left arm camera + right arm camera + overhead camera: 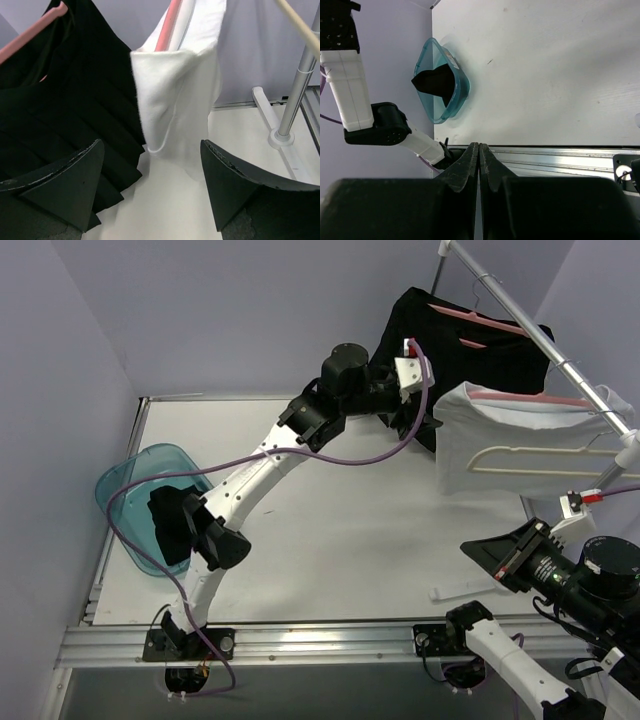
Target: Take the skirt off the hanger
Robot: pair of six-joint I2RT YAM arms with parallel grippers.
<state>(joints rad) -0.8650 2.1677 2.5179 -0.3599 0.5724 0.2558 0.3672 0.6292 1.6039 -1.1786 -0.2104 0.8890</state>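
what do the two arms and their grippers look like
Both arms have white links and black joints. A loose purple cable runs along the left arm; the right arm shows one too. The left gripper and right gripper have black, wedge-shaped fingers with rough edges.

Matt black cloth skirt (75,100), fleecy white garment (185,95), glossy translucent plastic tub (140,465)
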